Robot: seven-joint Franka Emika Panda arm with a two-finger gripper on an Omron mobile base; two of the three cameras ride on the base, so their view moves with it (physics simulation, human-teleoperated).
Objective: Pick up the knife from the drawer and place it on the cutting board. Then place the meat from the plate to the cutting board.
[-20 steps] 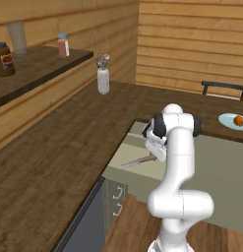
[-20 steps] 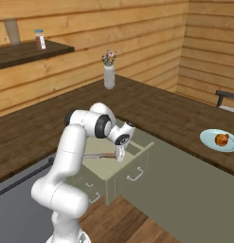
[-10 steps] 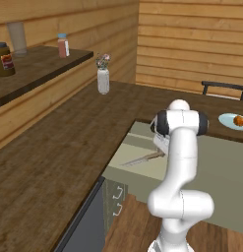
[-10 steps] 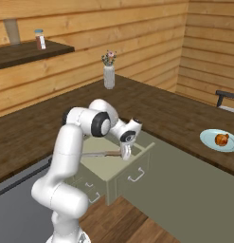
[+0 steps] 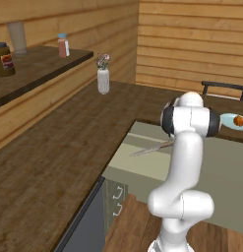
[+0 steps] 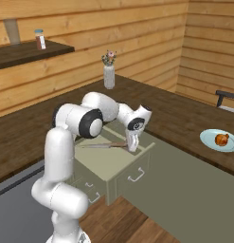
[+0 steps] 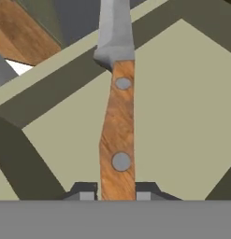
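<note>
My gripper (image 6: pixel 132 142) is shut on the knife's (image 6: pixel 105 145) wooden handle, over the right part of the open drawer (image 6: pixel 122 176). The silver blade reaches left, roughly level, a little above the beige drawer floor. In the hand view the brown handle (image 7: pixel 118 135) runs up from between my finger tips (image 7: pixel 85 193), blade at the top. From the left base view the blade (image 5: pixel 151 147) sticks out left of my arm, which hides the hand. The pale blue plate (image 6: pixel 208 138) lies on the counter to the right, carrying the meat (image 6: pixel 221 139). The cutting board is out of view.
A vase of flowers (image 6: pixel 109 73) stands on the wooden counter behind the drawer. A wall shelf (image 5: pixel 39 64) holds jars. A dark grey panel (image 5: pixel 88 226) sits below the counter left of the drawer. A black bar (image 5: pixel 224 86) shows near the plate (image 5: pixel 227 122).
The arm has swung right, carrying the knife from the middle of the drawer toward its right side and slightly higher. The grip on the handle has held.
</note>
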